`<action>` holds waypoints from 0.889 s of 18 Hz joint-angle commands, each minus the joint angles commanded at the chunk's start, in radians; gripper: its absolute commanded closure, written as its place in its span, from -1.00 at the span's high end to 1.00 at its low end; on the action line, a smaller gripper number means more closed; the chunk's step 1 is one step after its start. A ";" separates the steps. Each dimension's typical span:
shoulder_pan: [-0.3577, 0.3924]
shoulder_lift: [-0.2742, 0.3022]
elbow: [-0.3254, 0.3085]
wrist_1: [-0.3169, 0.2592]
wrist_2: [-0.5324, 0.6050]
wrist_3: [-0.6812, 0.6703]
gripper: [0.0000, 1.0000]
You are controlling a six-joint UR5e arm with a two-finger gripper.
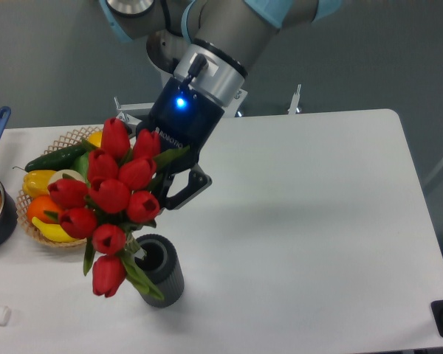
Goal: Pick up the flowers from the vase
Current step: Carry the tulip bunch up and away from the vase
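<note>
Gripper (pixel 165 193) clamped on tulip bunch (pixel 107 199), held above ribbed vase (pixel 161 270) near table (pixel 317 221) front edge, stem tips at the mouth. Light, floppy, top-heavy; grip bundled stems, not buds.

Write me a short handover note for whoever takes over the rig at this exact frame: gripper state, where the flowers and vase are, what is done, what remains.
Gripper: shut on the flowers, gripping behind the buds; the bunch hides much of the fingers.
Flowers: raised and tilted left, buds overlapping the wicker basket in view; stem ends still appear to be at the vase mouth.
Vase: upright on the table, mouth mostly visible.
Done: grasp made, lift under way.
Left: probably keep lifting until the stems clear the rim.
</note>
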 joint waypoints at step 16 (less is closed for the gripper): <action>0.333 -0.026 -0.041 0.000 0.002 0.107 -0.06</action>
